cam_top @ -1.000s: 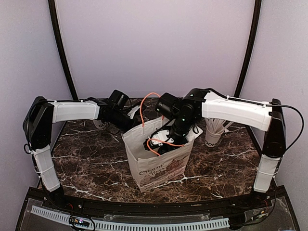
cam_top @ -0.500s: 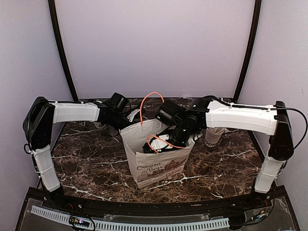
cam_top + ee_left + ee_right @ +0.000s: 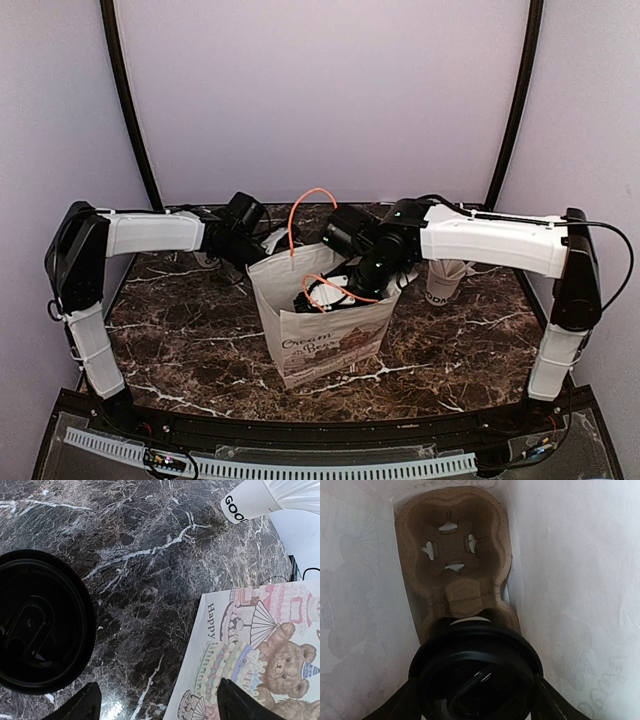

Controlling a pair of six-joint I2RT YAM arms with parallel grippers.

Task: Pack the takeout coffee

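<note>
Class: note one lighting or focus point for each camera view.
Top external: soft, even light on the dark marble table. Left wrist: white paper cup nearly blown out. Right wrist: dim inside white paper bag; round black plastic lid slightly blurred.

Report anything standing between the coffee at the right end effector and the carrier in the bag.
Nothing visible does. Inside the paper bag, the takeout coffee in the right end effector is directly over the cardboard carrier, whose far pocket is empty.
</note>
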